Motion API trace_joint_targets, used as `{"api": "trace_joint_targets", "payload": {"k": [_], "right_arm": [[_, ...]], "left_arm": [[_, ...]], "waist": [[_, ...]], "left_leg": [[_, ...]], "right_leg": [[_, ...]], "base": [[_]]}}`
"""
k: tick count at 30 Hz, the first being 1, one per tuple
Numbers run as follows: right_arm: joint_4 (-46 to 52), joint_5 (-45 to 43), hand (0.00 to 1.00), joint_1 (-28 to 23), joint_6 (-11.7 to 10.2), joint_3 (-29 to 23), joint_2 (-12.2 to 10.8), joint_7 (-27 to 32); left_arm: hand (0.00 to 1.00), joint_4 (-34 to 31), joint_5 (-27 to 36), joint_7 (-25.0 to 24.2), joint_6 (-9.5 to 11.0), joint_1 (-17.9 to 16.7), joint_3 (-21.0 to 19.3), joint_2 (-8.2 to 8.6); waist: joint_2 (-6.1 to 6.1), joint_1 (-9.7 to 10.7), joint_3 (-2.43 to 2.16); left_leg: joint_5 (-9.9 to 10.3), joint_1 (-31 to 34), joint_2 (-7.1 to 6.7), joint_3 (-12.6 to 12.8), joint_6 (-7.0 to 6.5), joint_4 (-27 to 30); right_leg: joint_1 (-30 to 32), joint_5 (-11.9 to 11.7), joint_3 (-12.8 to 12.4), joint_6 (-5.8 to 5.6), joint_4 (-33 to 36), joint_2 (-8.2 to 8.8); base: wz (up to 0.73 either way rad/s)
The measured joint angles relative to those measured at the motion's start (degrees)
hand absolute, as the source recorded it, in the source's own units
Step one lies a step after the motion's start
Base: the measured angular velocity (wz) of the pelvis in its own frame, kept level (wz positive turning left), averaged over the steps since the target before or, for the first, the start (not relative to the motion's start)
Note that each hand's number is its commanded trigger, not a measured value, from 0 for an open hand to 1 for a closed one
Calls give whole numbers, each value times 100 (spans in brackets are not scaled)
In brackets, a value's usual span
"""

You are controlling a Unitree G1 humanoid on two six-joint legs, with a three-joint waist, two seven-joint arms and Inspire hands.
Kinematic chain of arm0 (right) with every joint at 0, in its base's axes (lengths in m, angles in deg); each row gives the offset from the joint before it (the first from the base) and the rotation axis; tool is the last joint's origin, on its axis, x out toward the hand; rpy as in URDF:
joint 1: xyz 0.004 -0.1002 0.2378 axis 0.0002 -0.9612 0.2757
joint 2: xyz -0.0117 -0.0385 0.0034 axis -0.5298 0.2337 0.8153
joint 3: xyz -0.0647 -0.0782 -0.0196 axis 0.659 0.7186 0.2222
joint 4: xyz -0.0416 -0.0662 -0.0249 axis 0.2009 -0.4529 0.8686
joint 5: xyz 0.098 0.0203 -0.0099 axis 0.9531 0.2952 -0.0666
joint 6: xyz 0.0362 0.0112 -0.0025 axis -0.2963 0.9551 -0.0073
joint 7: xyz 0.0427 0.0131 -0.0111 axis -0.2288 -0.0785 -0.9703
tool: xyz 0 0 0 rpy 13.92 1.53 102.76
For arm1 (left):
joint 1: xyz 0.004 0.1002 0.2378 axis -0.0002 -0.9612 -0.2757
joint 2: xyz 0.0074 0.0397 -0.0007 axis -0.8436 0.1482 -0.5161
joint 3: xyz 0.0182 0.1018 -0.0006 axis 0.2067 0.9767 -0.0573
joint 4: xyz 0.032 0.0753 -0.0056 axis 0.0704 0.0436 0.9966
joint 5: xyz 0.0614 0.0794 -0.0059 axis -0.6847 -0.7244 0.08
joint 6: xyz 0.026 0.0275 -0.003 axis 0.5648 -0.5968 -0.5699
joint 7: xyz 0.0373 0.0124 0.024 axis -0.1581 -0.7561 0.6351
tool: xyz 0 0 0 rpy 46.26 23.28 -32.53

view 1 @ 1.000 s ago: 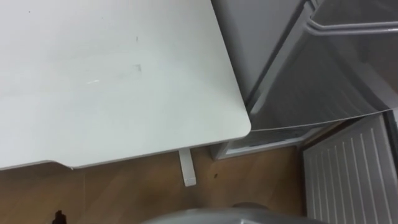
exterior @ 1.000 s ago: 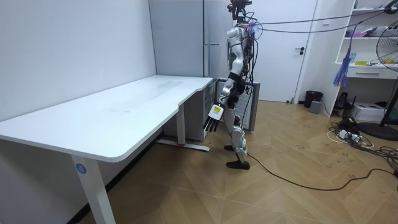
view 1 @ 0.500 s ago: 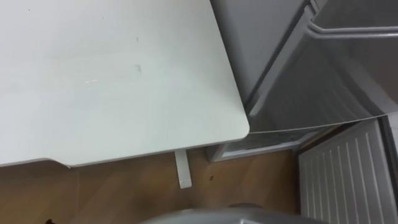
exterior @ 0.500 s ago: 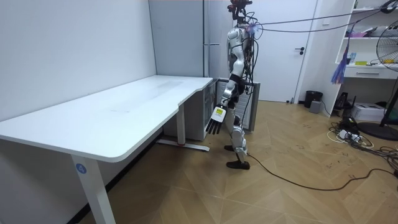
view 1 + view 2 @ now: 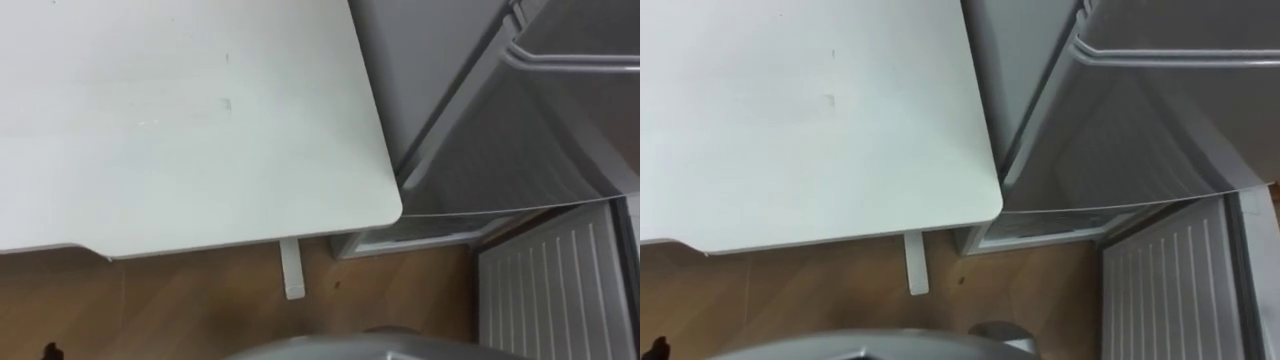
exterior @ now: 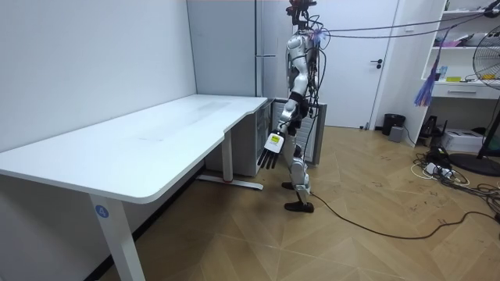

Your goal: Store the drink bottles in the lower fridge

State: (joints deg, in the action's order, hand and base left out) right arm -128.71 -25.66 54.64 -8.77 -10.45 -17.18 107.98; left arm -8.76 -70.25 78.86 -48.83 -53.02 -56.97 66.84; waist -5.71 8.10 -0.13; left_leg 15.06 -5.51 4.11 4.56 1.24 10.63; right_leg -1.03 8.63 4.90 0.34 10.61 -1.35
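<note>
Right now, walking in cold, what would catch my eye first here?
The robot standing at the far end of the long white desk, facing a tall grey fridge. Its left hand hangs at its side, fingers straight and holding nothing. Looking down from its head, the fridge's white ribbed door stands open on the right.

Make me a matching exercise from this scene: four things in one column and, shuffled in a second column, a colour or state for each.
Things
1. table
2. floor
3. left hand
4. lower fridge door

Colours or states
A. swung open
B. white top, standing on legs
C. brown wood
D. hanging down by the table's end, fingers straight

Pairs: 1-B; 2-C; 3-D; 4-A
</note>
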Motion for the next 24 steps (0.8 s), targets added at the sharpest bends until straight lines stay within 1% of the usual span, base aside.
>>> {"api": "trace_joint_targets", "payload": {"k": [1, 2, 3, 5, 7, 8, 9, 10, 12, 19, 22, 24], "right_arm": [[-45, 1, 0, -7, 7, 3, 0, -8], [-82, 4, 0, -43, 61, 7, -1, -32], [-82, 9, 0, -59, 125, 6, -1, -45], [-160, 68, 0, -123, 132, 6, 0, -79], [-330, 158, 0, -123, 230, 6, -1, -112], [-441, 199, 0, -120, 304, 3, 0, -167], [-536, 223, 0, -122, 375, 2, 0, -217], [-577, 229, 0, -121, 398, 3, 0, -238], [-702, 308, 0, -127, 479, 14, 0, -322], [-725, 378, 0, -302, 526, 22, -1, -561], [-754, 362, 0, -312, 618, 24, -6, -688], [-761, 304, 0, -326, 618, 55, -55, -760]], "left_arm": [[0, -17, -51, 0, -10, 0, 11, -2], [0, -49, -97, -2, -36, 6, 29, -2], [0, -48, -163, -9, -68, 11, 29, -2], [0, -48, -192, -12, -115, 9, 29, -3], [0, -48, -193, -15, -167, 11, 28, -6], [0, -48, -196, -21, -230, 25, 24, -6], [0, -56, -196, -22, -257, 27, 22, -7], [0, -60, -196, -27, -265, 27, 22, -6], [0, -97, -197, -100, -315, 34, 20, -17], [0, -147, -199, -240, -337, 71, 20, -44], [0, -264, -200, -257, -361, 73, 25, -44], [0, -272, -196, -262, -360, 98, 55, -63]], "waist": [[3, 1, 1], [18, 0, -9], [30, 0, -20], [76, 1, -51], [94, 0, -58], [99, 5, -62], [138, 2, -46], [135, 4, -50], [161, -7, -37], [167, -16, -34], [165, -6, -35], [166, -7, -33]], "left_leg": [[6, 9, 10, -1, 8, 2], [11, 26, 21, -3, 17, 18], [11, 25, 25, -1, 20, 21], [10, 12, 34, 0, 25, 29], [7, -10, 36, 5, 31, 30], [5, -11, 35, 6, 33, 35], [4, -9, 35, 7, 34, 40], [4, -9, 35, 7, 34, 43], [4, -7, 39, 12, 34, 43], [-2, 18, 47, 7, 44, 37], [-1, 77, 43, 2, 44, 75], [-1, 64, 46, -3, 44, 69]], "right_leg": [[-1, 0, 3, 10, 0, -7], [1, 3, 7, 27, -2, -14], [-2, 12, 0, 46, -7, -22], [-16, 14, -20, 57, -12, -34], [-32, 14, -31, 63, -9, -38], [-34, 12, -34, 66, -8, -37], [-34, 11, -36, 68, -8, -37], [-34, 11, -37, 68, -7, -37], [-24, 11, -50, 68, -8, -43], [12, 18, -26, 81, -21, -48], [43, 20, -17, 82, -36, -45], [1, 17, -17, 85, -91, -51]], "base": [[0], [0], [0], [0], [0], [0], [0], [0], [0], [0], [1], [2]]}}
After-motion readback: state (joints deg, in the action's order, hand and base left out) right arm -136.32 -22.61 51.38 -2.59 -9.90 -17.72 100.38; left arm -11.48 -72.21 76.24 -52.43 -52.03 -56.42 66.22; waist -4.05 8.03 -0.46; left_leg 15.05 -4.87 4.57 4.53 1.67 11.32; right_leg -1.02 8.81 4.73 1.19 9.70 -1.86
